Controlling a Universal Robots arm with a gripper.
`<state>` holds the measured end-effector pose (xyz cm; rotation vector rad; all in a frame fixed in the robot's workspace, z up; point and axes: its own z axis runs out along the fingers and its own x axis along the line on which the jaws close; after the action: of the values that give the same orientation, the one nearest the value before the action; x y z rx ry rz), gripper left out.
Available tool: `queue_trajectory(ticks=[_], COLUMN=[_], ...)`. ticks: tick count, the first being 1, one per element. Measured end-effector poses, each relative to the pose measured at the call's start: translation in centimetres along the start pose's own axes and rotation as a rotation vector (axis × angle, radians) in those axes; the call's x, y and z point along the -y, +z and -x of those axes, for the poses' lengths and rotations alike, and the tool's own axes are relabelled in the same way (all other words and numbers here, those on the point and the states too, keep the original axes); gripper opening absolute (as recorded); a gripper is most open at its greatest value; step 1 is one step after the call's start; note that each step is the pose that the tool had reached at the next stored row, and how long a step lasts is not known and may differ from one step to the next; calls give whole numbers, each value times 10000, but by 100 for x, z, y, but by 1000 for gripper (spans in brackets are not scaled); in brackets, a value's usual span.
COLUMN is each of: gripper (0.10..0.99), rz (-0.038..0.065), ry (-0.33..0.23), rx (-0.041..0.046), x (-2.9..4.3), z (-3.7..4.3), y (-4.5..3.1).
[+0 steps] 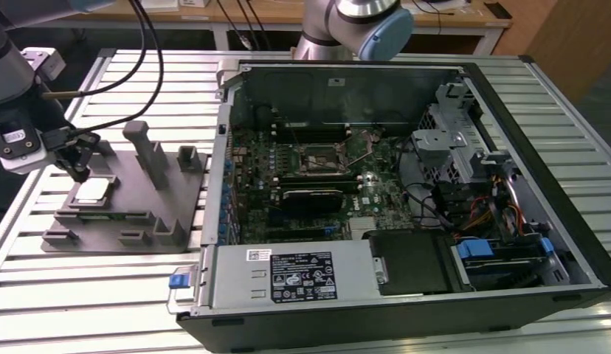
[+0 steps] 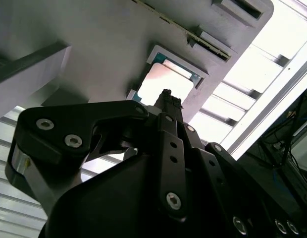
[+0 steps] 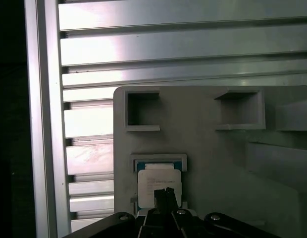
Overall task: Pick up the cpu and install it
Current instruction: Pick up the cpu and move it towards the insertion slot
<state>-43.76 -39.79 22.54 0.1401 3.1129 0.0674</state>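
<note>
The cpu (image 1: 92,193) is a small silvery square chip lying flat in a shallow recess of the grey plastic fixture (image 1: 138,210), at the exterior view's left. My gripper (image 1: 78,174) hangs just over the chip's edge, its two dark fingers pressed together with nothing between them. In both wrist views the closed fingertips (image 3: 166,192) overlap the cpu (image 3: 158,179), whose pale top (image 2: 161,82) shows a thin green rim. Whether the tips touch the chip is unclear. The motherboard socket (image 1: 320,156) lies inside the open computer case (image 1: 404,302).
Upright grey posts (image 1: 148,151) rise from the fixture close to the gripper. Cables (image 1: 138,51) trail from the arm across the slatted metal table (image 1: 108,295). A second arm's base (image 1: 355,26) stands behind the case. A black drive bay (image 1: 414,262) fills the case's near corner.
</note>
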Motion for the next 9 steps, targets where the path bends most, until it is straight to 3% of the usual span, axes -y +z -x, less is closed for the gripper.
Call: queue_trajectory(ticks=[9], gripper=[106], rz=[0], ry=[0], rx=[0], x=[-34], z=[-18], y=[140])
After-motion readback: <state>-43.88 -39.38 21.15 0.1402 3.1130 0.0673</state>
